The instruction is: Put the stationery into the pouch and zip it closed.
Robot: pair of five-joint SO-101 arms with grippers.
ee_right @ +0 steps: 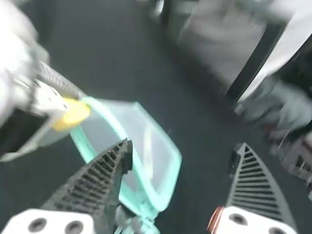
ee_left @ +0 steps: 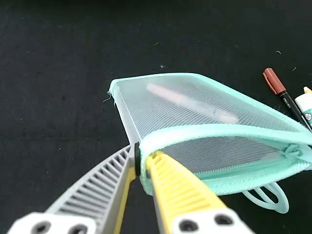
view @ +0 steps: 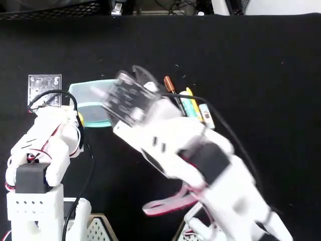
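A mint mesh pouch (ee_left: 195, 126) lies on the black cloth, its zip open and a pale pen (ee_left: 190, 103) inside. My left gripper (ee_left: 141, 163) is shut on the pouch's rim at one end; its yellow finger (view: 80, 119) shows at the pouch's (view: 93, 103) left end. My right gripper (ee_right: 183, 158) hangs open over the pouch's (ee_right: 151, 151) other end, with nothing between its black fingers (ee_right: 109, 168). To the right of the pouch lie a brown marker (view: 169, 84), a yellow-and-teal pen (view: 190, 104) and a white pen (view: 206, 116).
My right arm (view: 190, 150) crosses the middle of the table and hides part of the pouch. A small square circuit board sits on my left arm at the far left. Black cloth stretches bare to the right and the back.
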